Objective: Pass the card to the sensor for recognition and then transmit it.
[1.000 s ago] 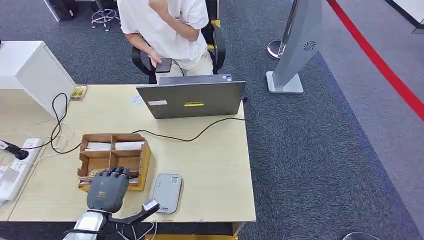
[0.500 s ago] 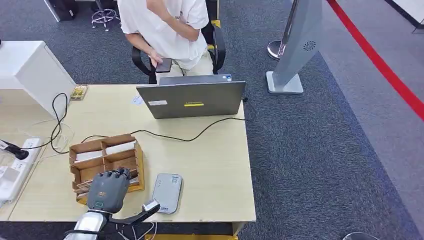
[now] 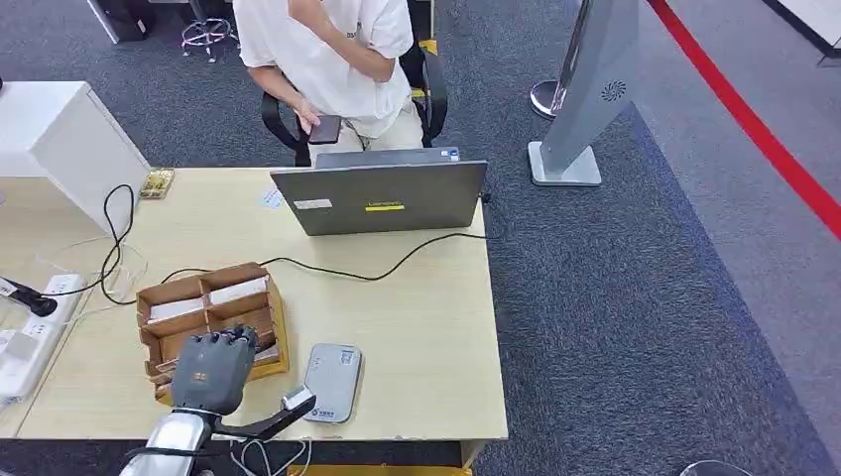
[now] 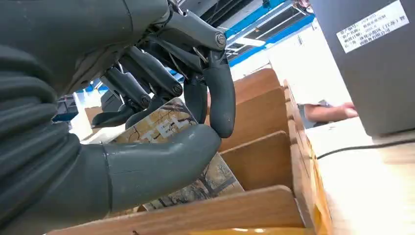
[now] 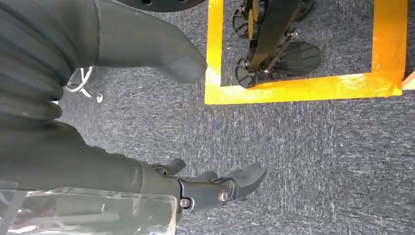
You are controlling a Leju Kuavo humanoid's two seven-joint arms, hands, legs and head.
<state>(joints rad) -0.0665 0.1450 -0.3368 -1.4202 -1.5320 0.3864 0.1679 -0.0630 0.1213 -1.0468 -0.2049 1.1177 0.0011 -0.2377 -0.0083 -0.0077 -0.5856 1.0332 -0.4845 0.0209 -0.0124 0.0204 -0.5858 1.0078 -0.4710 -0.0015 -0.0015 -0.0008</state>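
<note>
The left hand (image 3: 210, 370) is pinching a printed card (image 4: 169, 128) between thumb and fingers inside the near compartment of the wooden box (image 3: 213, 317), whose walls are crowding the card. The grey sensor (image 3: 331, 383) is lying just beside the box, with a black cable (image 3: 377, 273) running behind to the laptop (image 3: 382, 196). The right hand (image 5: 205, 188) is hanging over carpet, fingers apart and holding nothing.

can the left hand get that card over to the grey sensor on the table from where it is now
Probably yes. The left hand pinches the card in the wooden box, and the grey sensor lies just beside the box with bare tabletop between.
</note>
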